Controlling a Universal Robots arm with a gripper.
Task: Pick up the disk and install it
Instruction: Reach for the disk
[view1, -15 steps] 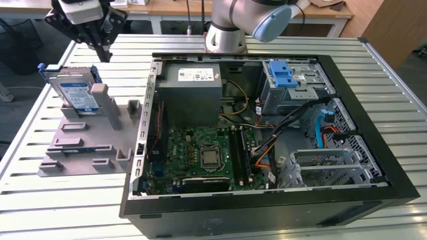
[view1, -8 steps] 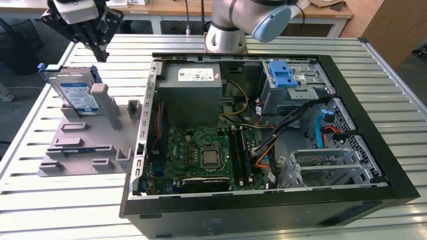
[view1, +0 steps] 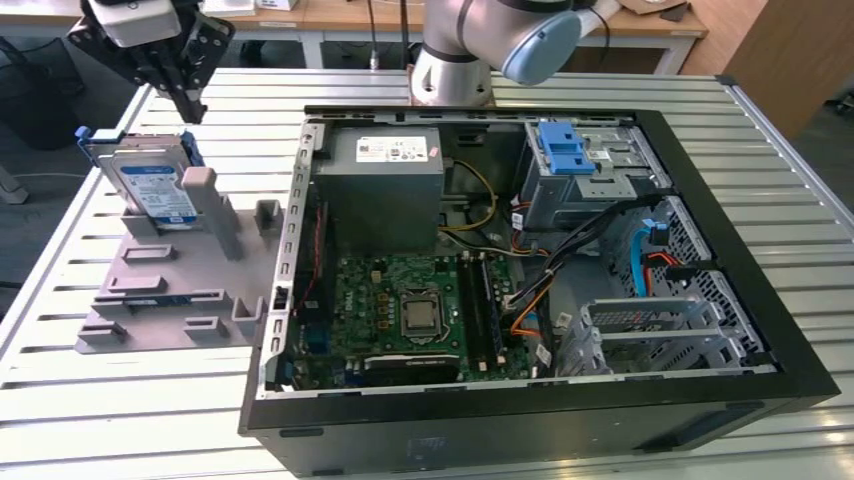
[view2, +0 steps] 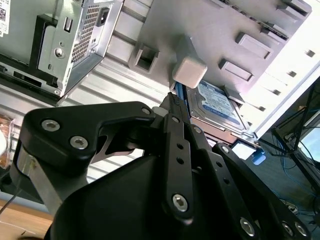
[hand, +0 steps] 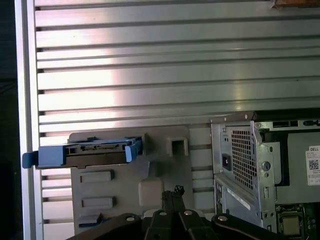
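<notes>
Currently gripper (view1: 191, 108) pressed together, empty; disk (view1: 150, 185) just below its tips, not touching. We judge disk rigid, dense, shock-sensitive; hold by blue side rails (hand: 50, 156), bare metal slippery.

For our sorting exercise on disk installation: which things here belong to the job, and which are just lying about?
Job: disk, standing in the grey fixture plate; gripper, near it; open computer case; blue drive bay.
Lying about: power supply; motherboard; slatted table.
</notes>
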